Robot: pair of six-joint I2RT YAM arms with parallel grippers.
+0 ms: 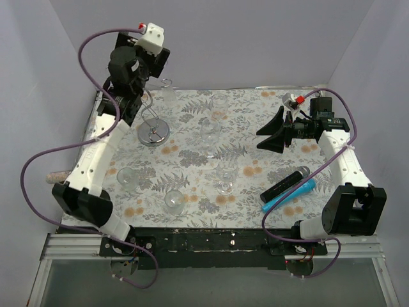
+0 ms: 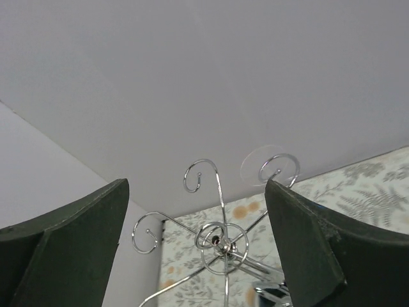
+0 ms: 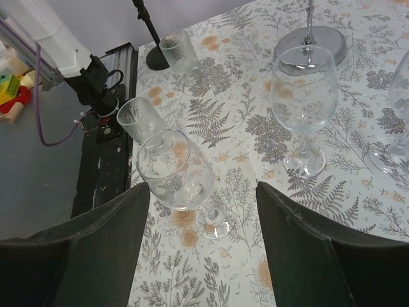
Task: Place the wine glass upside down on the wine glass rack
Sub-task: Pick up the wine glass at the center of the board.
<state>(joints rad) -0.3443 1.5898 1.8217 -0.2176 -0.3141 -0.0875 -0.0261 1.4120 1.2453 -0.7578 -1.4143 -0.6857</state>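
**Left hand** [image 1: 139,50]: raised at the far-left corner of the counter [image 1: 185,157]. Its fingers [image 2: 77,249] are spread wide with nothing between them.

**Wine glass rack** [image 2: 217,240]: the left wrist view faces its top, where curled wire arms fan out from a central ring. The rack is close ahead of the fingertips and apart from them. In the top view its round shiny base [image 1: 154,134] stands on the counter just right of the left arm, with the stem rising toward the back wall.

**Wine glass** [image 2: 261,165]: only the clear round foot is plain. It sits at the curl of the rack's far-right arm, seen against the wall. The bowl is not visible in the wrist view. In the top view a faint clear form hangs just beside the upper stem, too faint to trace. The hand is not touching the glass.

**Right hand** [image 1: 262,138]: fingers spread and empty, held well above the right side of the counter and pointing toward the centre.
- Ahead of it, a near stemmed glass [image 3: 179,176] and a far stemmed glass [image 3: 303,89] both stand upright.
- Two tumblers [image 3: 142,120] stand further left.
- A thick black cylinder [image 1: 284,184] and a thick blue one [image 1: 293,195] lie side by side near the right arm.
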